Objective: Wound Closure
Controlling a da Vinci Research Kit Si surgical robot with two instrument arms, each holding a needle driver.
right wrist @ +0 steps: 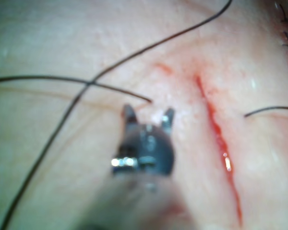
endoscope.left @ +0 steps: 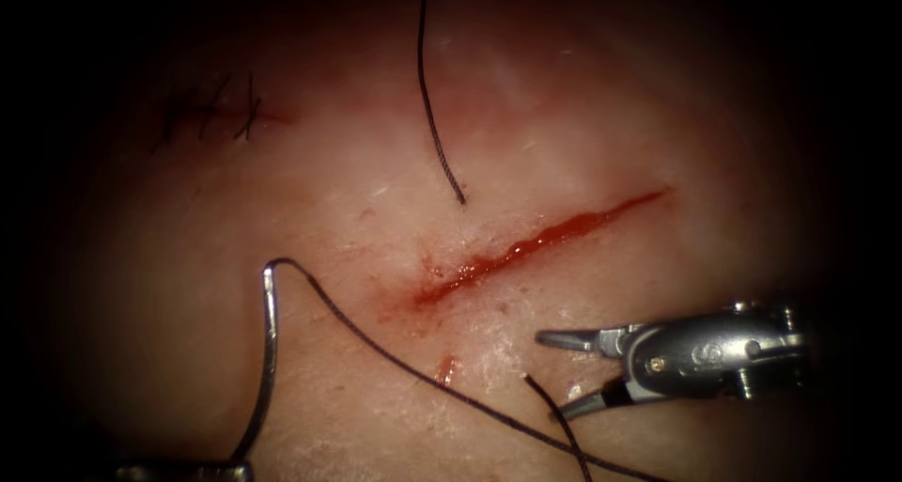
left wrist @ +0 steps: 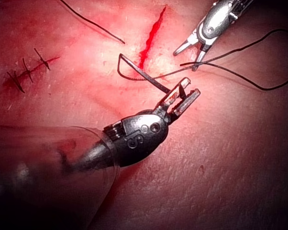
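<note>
Left tool (left wrist: pixel 181 97) grips the needle (endoscope.left: pixel 267 369) near its tip, clear of tissue (endoscope.left: pixel 395 388); right tool (endoscope.left: pixel 562 374) hovers agape, empty, beside the cut (endoscope.left: pixel 536 245).

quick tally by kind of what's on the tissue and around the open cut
tools: 2 (left gripper holding the needle near its end, right gripper open, holding nothing)
needle: 1, outside the tissue, left of the cut
open cut: 1
stitched cut: 1
needle's thread: 1
loose thread ends: 0
total: 6

The left gripper (endoscope.left: pixel 193 470) is cut off by the endoscope view's lower edge; the thread (endoscope.left: pixel 489 412) runs off that edge.
</note>
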